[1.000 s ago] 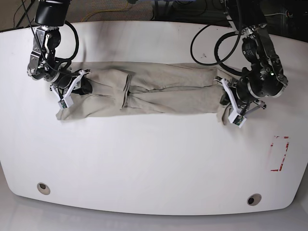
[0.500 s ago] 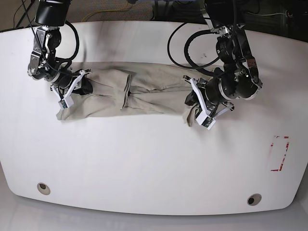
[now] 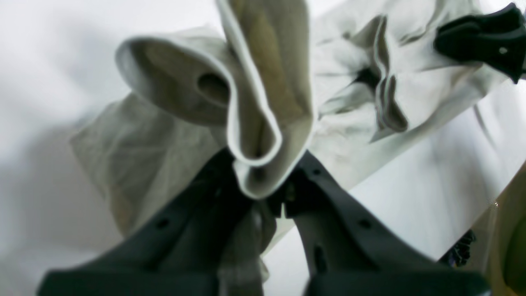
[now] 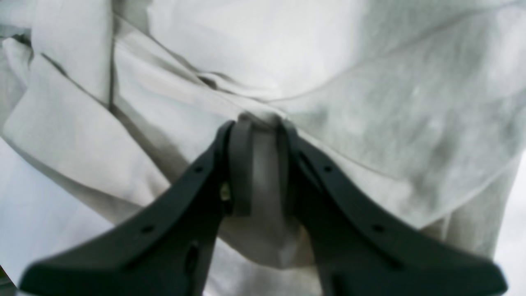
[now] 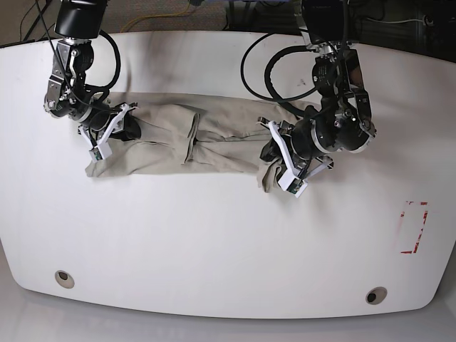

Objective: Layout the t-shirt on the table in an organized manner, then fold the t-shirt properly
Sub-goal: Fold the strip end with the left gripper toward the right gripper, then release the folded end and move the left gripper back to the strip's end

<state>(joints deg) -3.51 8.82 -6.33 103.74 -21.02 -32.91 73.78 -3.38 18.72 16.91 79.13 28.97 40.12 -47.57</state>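
The beige t-shirt (image 5: 221, 135) lies as a long folded band across the far half of the white table (image 5: 214, 242). My left gripper (image 5: 283, 169), on the right of the base view, is shut on the band's lifted end, which hangs bunched above the rest of the cloth. In the left wrist view a looped hem of the t-shirt (image 3: 263, 123) rises from between the left gripper (image 3: 269, 187). My right gripper (image 5: 107, 135) is shut on the band's other end; in the right wrist view the right gripper (image 4: 257, 127) pinches a ridge of the t-shirt (image 4: 370, 115) lying on the table.
Two small grey holes (image 5: 64, 278) (image 5: 375, 295) sit near the table's front edge. A red dashed rectangle (image 5: 413, 228) marks the right side. Cables and dark equipment lie beyond the far edge. The other arm's black fingers (image 3: 485, 37) show at the left wrist view's top right.
My left gripper has carried its end of the t-shirt leftward, from the band's right end toward its middle. The right gripper has stayed almost in place.
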